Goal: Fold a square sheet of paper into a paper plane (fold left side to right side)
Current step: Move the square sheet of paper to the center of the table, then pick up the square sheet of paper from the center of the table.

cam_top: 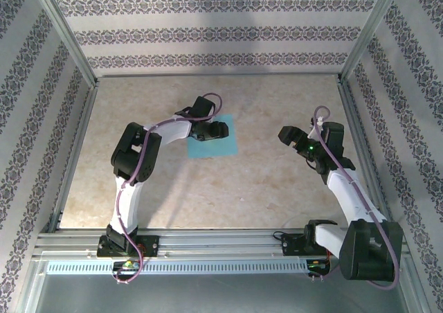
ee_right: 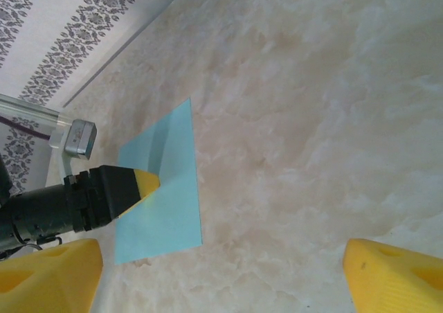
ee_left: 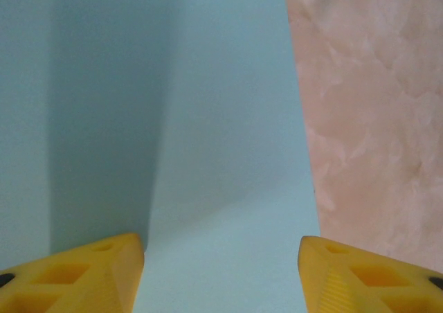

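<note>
While patterned walls [cam_top: 208, 29] are enclosing the marbled table [cam_top: 208, 188], the square sheet of paper [cam_top: 225, 147] is lying flat near its middle. The left gripper [cam_top: 220, 129] is hanging low over the sheet, jaws partly apart and clamping nothing. The right gripper [cam_top: 285, 134] is hovering well apart, jaws spread wide, empty.

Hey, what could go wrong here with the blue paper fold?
The left end effector sits low over the thin turquoise square sheet of paper, jaws apart; closing could crumple or drag it instead of lifting an edge. The right end effector hangs open apart from the sheet, so nothing pins it to the smooth marbled table.
</note>
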`<state>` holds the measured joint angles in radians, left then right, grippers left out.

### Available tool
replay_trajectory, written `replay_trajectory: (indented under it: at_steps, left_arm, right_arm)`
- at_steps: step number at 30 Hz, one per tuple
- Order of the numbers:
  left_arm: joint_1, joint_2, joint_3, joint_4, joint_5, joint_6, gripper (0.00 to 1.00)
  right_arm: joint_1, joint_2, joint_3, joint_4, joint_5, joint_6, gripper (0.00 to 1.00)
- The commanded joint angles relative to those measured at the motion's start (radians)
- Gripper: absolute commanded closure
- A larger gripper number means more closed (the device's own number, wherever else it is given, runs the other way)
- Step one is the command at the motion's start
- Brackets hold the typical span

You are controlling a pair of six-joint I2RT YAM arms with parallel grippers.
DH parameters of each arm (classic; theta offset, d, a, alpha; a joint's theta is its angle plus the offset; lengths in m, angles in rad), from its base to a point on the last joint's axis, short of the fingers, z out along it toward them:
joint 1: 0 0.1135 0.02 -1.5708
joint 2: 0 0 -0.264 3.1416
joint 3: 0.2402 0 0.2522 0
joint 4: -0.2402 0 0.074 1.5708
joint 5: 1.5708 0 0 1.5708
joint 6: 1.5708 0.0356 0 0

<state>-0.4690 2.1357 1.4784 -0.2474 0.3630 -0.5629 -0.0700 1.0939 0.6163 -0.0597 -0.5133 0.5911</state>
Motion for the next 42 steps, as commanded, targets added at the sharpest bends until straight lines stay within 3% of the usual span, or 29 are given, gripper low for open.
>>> replay_trajectory:
  at_steps: [1,13,19,26,31,35,42]
  left_arm:
    - [-0.045,-0.023,-0.071,-0.054,0.019,-0.021,0.38]
    - [-0.192,-0.148,-0.283,0.038,-0.023,-0.204,0.38]
    - [-0.223,-0.188,-0.284,0.029,-0.038,-0.205,0.39]
    - [-0.223,-0.255,-0.214,-0.003,-0.048,-0.180,0.34]
    - [-0.196,-0.372,-0.275,-0.017,-0.114,-0.189,0.34]
    - [-0.154,-0.446,-0.381,-0.001,-0.102,-0.216,0.44]
    - [-0.095,-0.488,-0.557,0.099,-0.033,-0.293,0.72]
  right_arm:
    - [-0.007,0.008,0.040,-0.045,0.015,-0.032,0.11]
    - [-0.005,0.029,0.048,-0.069,0.009,-0.029,0.14]
    - [0.007,0.048,0.058,-0.085,0.020,-0.038,0.16]
    - [0.151,0.140,0.189,-0.271,0.227,-0.156,0.14]
    - [0.278,0.234,0.268,-0.305,0.326,-0.182,0.13]
    - [0.369,0.332,0.337,-0.314,0.358,-0.194,0.14]
    - [0.499,0.542,0.490,-0.347,0.348,-0.219,0.13]
